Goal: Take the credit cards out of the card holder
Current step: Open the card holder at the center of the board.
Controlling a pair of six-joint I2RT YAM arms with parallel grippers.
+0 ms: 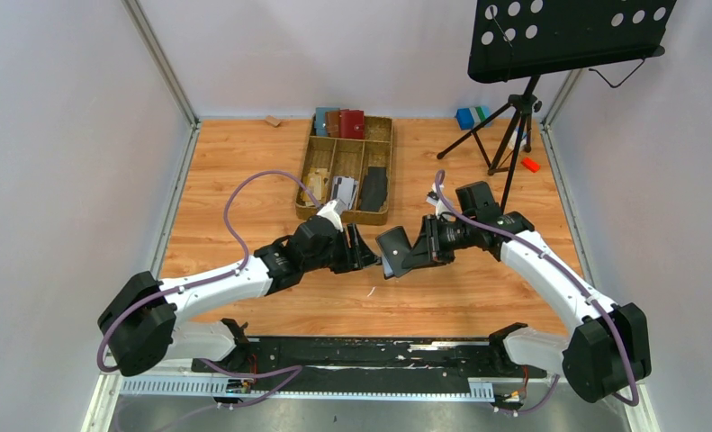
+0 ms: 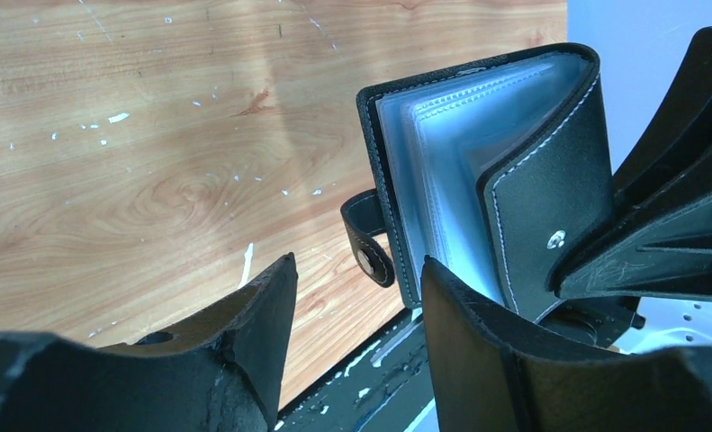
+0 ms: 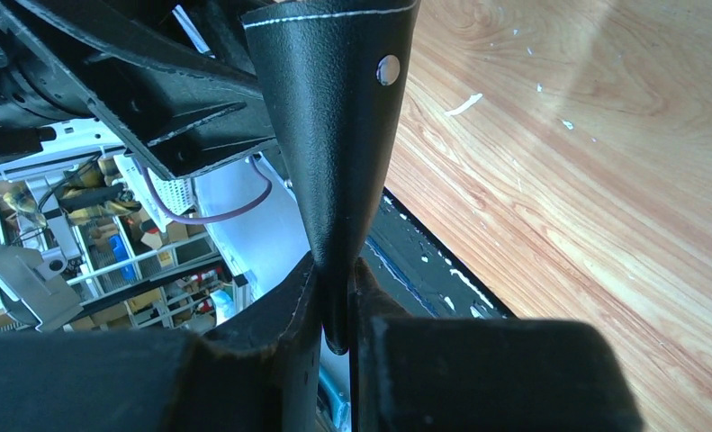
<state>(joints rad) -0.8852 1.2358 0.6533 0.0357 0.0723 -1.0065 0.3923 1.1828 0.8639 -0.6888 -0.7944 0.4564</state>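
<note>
Black leather shows in your right hand (image 3: 336, 301): it is clenched on one cover flap of the holder (image 2: 478, 171), which hangs open above the table (image 2: 136, 135) between the two arms. Your left hand (image 2: 356, 279) is released, grasping nothing, one finger just in front of the holder's lower edge. Pale cards (image 1: 341, 189) lie in the tray (image 1: 309, 175), farther off.

Top cam high behind near edge of table (image 1: 244, 144), looking down, wrist cams v. close, facing each other, all three share card holder (image 2: 550, 189).
</note>
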